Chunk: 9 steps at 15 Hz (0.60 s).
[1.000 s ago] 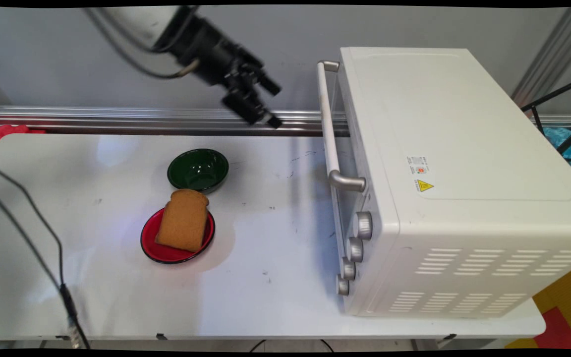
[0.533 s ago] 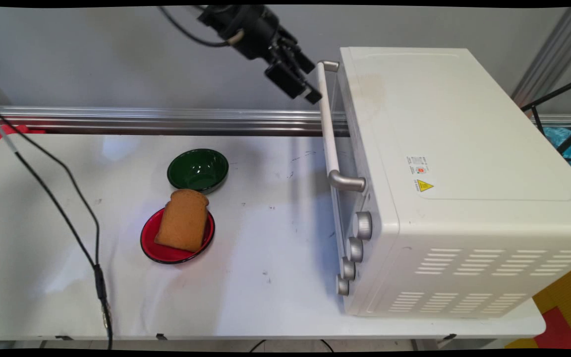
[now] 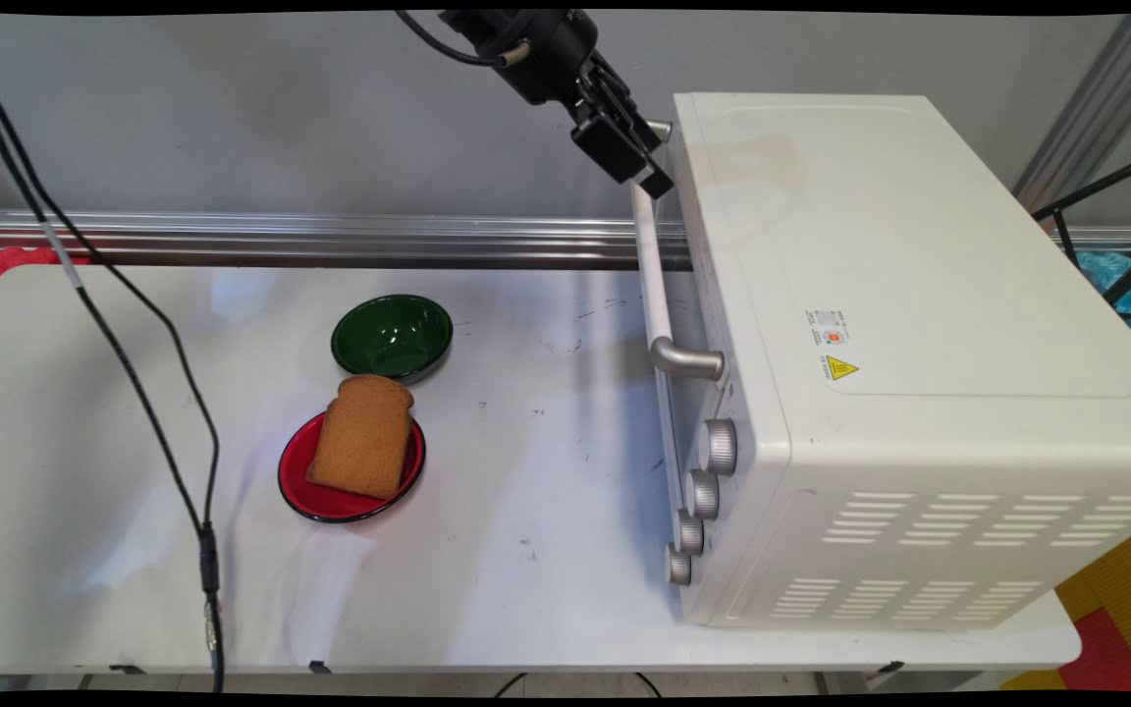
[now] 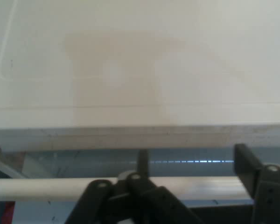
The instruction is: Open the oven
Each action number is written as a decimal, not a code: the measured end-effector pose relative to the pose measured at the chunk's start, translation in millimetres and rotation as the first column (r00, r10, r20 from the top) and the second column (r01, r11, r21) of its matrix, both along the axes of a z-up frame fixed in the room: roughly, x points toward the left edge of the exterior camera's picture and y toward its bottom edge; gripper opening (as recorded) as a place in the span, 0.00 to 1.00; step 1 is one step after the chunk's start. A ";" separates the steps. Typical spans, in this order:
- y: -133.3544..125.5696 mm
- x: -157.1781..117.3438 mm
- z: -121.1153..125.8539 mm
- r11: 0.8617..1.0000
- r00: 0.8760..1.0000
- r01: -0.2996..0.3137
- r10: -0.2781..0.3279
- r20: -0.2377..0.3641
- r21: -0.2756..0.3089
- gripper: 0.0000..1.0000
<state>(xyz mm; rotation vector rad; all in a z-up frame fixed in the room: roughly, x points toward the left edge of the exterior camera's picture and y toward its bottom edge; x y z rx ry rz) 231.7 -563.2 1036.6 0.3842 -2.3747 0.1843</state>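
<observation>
A: The gripper (image 3: pixel 654 177) is seen high at the top edge, right at the far end of the oven's handle (image 3: pixel 657 295). Its fingers are held apart, and nothing is clasped between them.

B: Confirmed from the hand view: the gripper (image 4: pixel 191 156) is spread wide, and the handle (image 4: pixel 37 189) is laid crosswise below the fingertips, running left to right across the picture. The white top of the oven (image 4: pixel 130 70) is stretched out beyond it.

A: So the bar's long axis is set across the gap between the fingers, not along it. In the main view the bar is seen running from the far bracket down toward the knobs (image 3: pixel 720 447), along the upper edge of the oven (image 3: pixel 899 295) front.

B: What cannot be made out?

A: Contact. It cannot be told whether the bar is touched or merely overhung. The far bracket is partly covered by the gripper, the door face is seen almost edge-on, and the arm is cut off above.

B: And well apart, to the left on the table (image 3: pixel 526 589): a green bowl (image 3: pixel 392 337), and a slice of bread (image 3: pixel 362 437) laid on a red plate (image 3: pixel 305 481).
</observation>
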 end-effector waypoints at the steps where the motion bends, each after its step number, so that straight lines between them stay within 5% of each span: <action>1: -2.4 -1.5 0.0 1.000 1.000 0.003 -0.003 0.004 0.005 0.00; 9: -9.8 -9.9 -7.0 0.998 0.999 0.032 -0.033 0.026 0.047 0.00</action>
